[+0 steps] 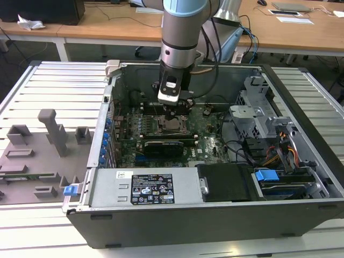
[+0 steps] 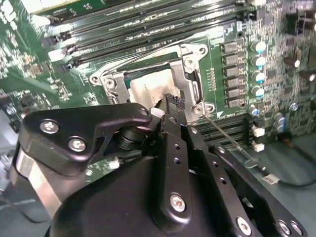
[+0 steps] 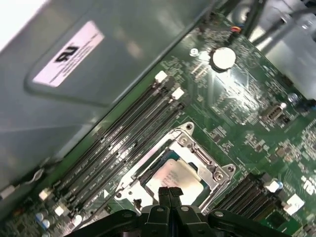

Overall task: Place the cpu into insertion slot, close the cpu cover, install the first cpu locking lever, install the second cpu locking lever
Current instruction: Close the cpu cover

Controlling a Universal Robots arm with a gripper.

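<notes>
The cpu (image 3: 180,176) lies in the insertion slot (image 1: 171,127) on the green motherboard, its pale metal top showing in both wrist views (image 2: 146,88). The silvery cpu cover (image 3: 213,169) lies down around it as a frame (image 2: 189,74). My gripper (image 3: 170,191) hangs just above the chip's edge with its black fingertips (image 2: 170,102) pressed together and nothing between them. In the exterior view the gripper (image 1: 172,114) stands straight over the socket. A thin wire locking lever (image 2: 232,140) runs out from the socket's corner across the memory slots.
Long black memory slots (image 3: 126,136) flank the socket. The computer case wall (image 3: 74,74) rises close behind them. A drive cage (image 1: 255,115) and cables (image 1: 285,150) fill the exterior view's right. A power supply (image 1: 145,188) sits at the front. Grey fixtures (image 1: 51,131) stand outside the case.
</notes>
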